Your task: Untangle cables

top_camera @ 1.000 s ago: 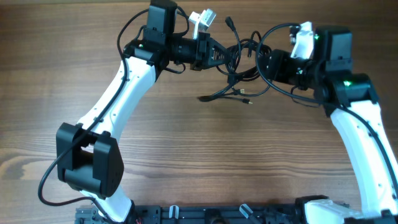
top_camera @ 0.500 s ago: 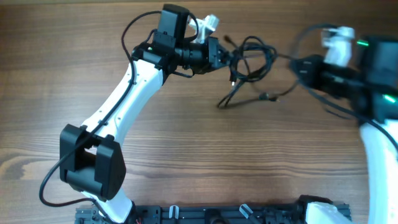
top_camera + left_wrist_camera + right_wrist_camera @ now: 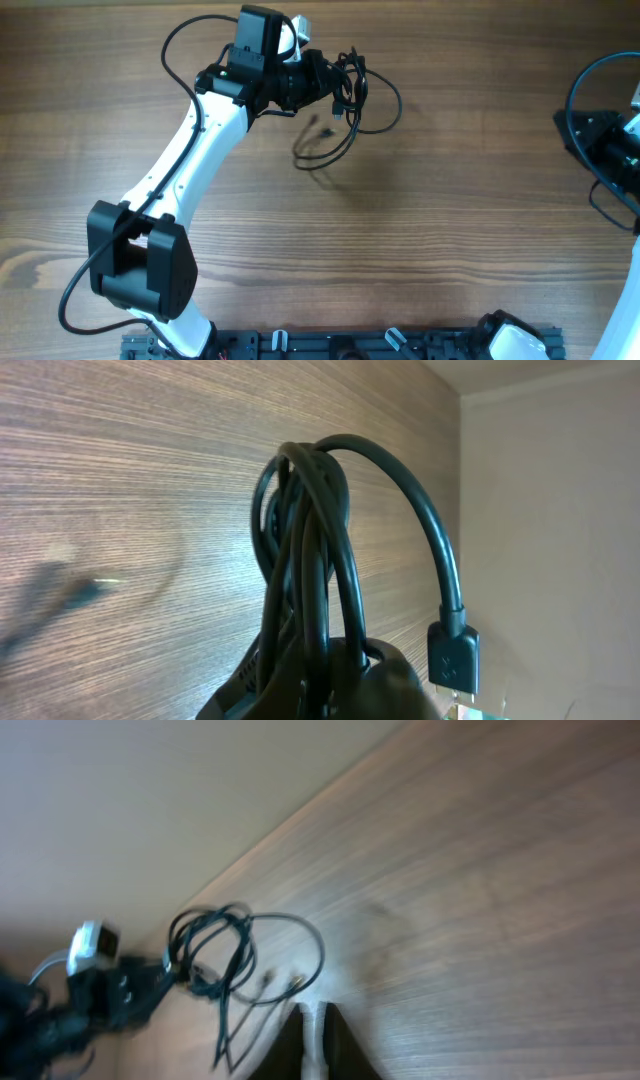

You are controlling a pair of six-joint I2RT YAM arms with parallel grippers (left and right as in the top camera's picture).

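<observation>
left tool (image 3: 332, 80) pinching bundled cables (image 3: 312, 560), loops dangling over bench (image 3: 450, 250) | right tool (image 3: 315, 1020) well apart, opening unclear

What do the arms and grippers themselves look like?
The left arm has white rounded links and black boxy joint housings, with a thick black wire looping beside it. The right arm, mostly out of frame, shows the same black and white. The left gripper is black; the right gripper looks dark.
</observation>
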